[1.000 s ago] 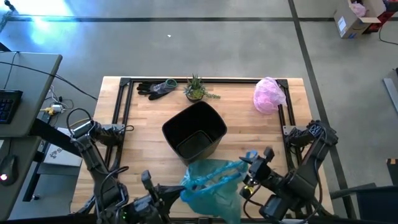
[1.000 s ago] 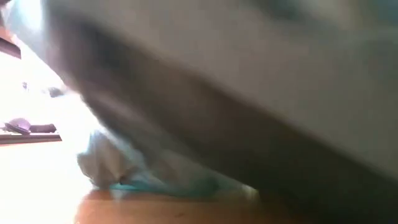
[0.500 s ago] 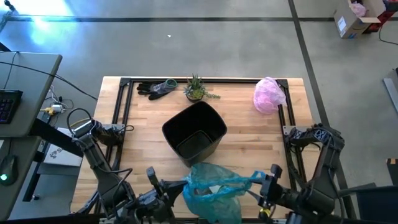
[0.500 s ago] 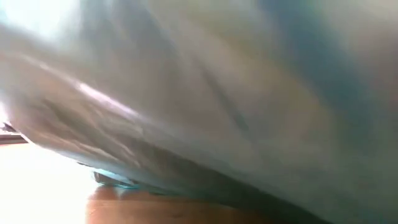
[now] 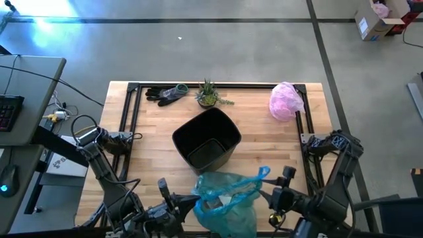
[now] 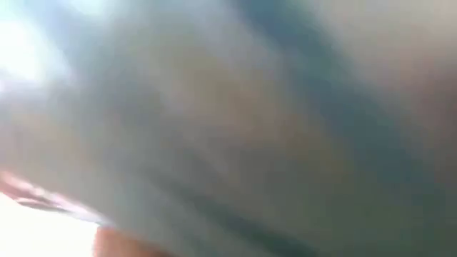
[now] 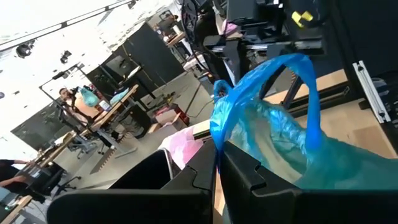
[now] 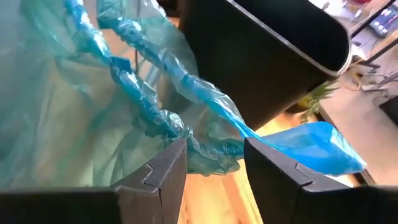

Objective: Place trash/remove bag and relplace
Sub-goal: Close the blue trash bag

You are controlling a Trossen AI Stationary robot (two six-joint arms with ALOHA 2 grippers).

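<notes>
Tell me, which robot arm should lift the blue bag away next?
Probably the left. The left gripper is shut on the bag at its edge, so it already has hold. The right gripper is open around a blue tie of the bag without pinching it, beside the black bin.

The left gripper [image 5: 177,202] is raised at about seven o'clock above the table, fingers pinched together. The right gripper [image 5: 272,196] is hovering at about five o'clock, fingers [image 8: 163,171] standing apart, pointing toward the left one.
</notes>
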